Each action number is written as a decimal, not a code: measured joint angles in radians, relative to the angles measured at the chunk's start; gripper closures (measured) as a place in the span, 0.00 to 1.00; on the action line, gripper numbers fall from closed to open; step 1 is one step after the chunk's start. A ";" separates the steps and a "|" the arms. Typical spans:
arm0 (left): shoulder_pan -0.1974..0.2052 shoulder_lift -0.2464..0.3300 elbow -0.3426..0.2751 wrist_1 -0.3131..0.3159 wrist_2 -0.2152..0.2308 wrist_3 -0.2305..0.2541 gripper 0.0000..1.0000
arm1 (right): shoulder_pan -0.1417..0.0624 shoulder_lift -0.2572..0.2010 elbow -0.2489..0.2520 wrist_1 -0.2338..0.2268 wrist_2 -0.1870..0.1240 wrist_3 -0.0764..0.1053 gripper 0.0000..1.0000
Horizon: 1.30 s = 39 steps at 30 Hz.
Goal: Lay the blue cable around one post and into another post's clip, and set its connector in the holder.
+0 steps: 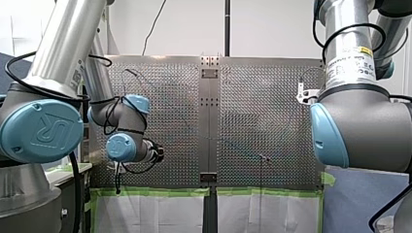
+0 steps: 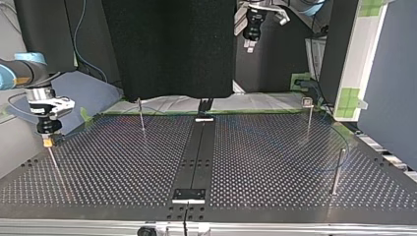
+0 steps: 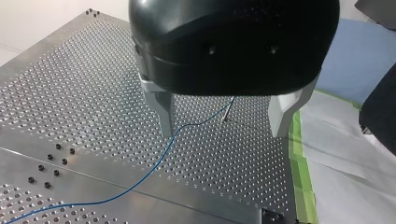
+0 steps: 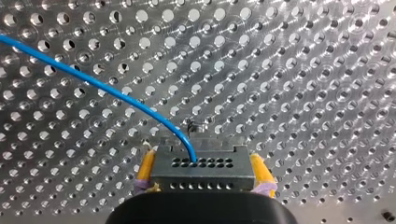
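Top view: my right gripper [image 2: 47, 137] hangs low over the perforated metal counter [image 2: 275, 162] at the view's left.

Left wrist view: my left gripper [image 3: 223, 133] has its fingers gaping, empty, above the thin blue cable [image 3: 154, 165], which runs toward a slim post [image 3: 228, 112].

Right wrist view: yellow-padded fingers [image 4: 145, 168] clamp the boxy grey connector [image 4: 205, 179], the cable arcing from its holed face.

The room is bright. In the left wrist view the bench [image 3: 84, 88] shines pale silver, brightest toward its far corner. The black body of my left gripper [image 3: 223, 133] has a soft shine on top. In the right wrist view every hole wears a tiny bright ring, and the grey connector [image 4: 201, 170] sits in flat, even light. In the top view the bench looks dark and dull, lighter along its far edge.
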 joint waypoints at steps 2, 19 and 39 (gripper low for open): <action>0.000 0.000 0.000 0.000 0.000 0.000 0.00 | 0.001 0.001 0.000 -0.003 -0.002 0.001 1.00; 0.000 0.000 0.000 0.001 0.000 0.000 0.00 | 0.003 0.004 0.000 -0.017 -0.014 0.020 0.20; 0.000 0.000 0.000 0.002 0.000 0.000 0.00 | 0.002 0.006 0.000 -0.019 -0.011 0.021 0.01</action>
